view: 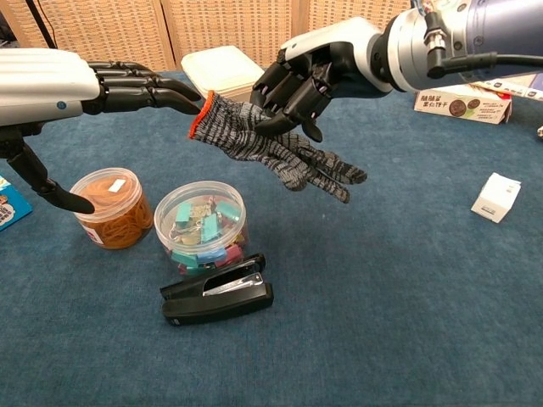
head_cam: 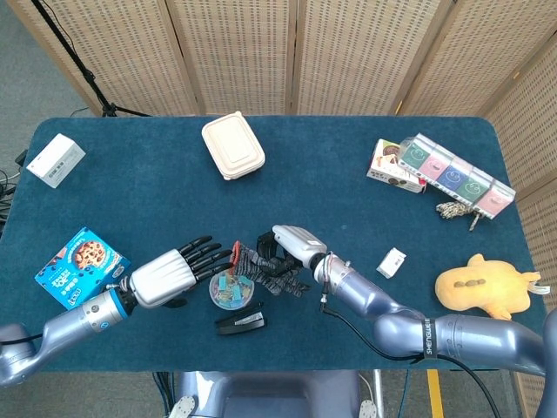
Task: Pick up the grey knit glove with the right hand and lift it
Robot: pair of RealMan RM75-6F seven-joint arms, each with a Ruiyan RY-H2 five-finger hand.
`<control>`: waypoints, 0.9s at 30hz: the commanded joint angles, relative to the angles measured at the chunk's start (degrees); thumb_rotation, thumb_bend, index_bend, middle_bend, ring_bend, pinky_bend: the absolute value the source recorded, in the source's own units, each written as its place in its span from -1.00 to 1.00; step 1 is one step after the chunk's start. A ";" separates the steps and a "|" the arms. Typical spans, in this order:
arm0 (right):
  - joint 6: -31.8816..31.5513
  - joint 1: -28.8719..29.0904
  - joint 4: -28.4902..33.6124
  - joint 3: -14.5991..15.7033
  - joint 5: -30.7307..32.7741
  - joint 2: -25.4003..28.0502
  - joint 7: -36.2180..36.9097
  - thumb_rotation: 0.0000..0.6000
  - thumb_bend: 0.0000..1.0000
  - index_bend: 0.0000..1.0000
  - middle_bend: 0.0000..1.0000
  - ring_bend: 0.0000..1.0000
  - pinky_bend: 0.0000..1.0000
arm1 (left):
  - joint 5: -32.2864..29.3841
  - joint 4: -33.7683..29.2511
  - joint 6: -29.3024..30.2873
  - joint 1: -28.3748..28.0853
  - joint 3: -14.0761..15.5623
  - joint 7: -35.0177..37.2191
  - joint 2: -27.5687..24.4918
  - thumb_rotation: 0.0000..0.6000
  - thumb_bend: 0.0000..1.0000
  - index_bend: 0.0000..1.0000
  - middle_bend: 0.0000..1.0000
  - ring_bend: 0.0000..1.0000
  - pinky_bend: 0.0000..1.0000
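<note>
Blue carpeted surface (head_cam: 157, 187), backed by wicker screens (head_cam: 235, 52). Grey glove (view: 263, 148) up off the surface, gripped at the middle by the right robot hand (view: 297, 80), above a tub of clips (view: 200, 227) and a stapler (view: 218, 293). Left robot hand (view: 127, 85) spread, holding nothing, fingertips just beside the orange cuff.

The right hand (view: 301, 80) grips the grey knit glove (view: 270, 151) aloft. At its 9 o'clock, the left hand (view: 127, 85) extends flat, fingers spread.
</note>
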State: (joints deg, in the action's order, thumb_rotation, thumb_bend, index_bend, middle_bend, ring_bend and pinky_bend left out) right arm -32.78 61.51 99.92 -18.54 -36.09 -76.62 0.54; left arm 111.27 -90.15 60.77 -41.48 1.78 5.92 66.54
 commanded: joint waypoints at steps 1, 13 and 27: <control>0.61 0.28 0.44 -0.18 0.04 0.53 1.14 1.00 0.00 0.15 0.11 -0.04 0.32 | -0.47 -0.45 -0.27 -0.35 0.17 -0.33 0.13 1.00 -1.00 -1.00 -1.00 -1.00 -1.00; 4.41 0.62 0.55 0.34 -1.02 3.49 5.61 1.00 0.01 0.16 0.11 -0.04 0.32 | -0.42 0.68 3.38 0.11 1.67 -0.38 -0.27 1.00 -1.00 -1.00 -1.00 -1.00 -1.00; 7.96 0.23 0.13 -0.15 -3.92 4.46 11.34 1.00 0.03 0.16 0.11 -0.04 0.32 | -0.64 1.50 2.88 -0.94 2.75 -0.98 1.46 1.00 -1.00 -1.00 -1.00 -1.00 -1.00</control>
State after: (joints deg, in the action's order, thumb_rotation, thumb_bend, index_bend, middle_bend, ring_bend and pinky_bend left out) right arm -25.03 61.77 100.07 -18.60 -39.81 -72.11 11.59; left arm 110.67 -88.47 63.84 -42.26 4.57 5.17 67.86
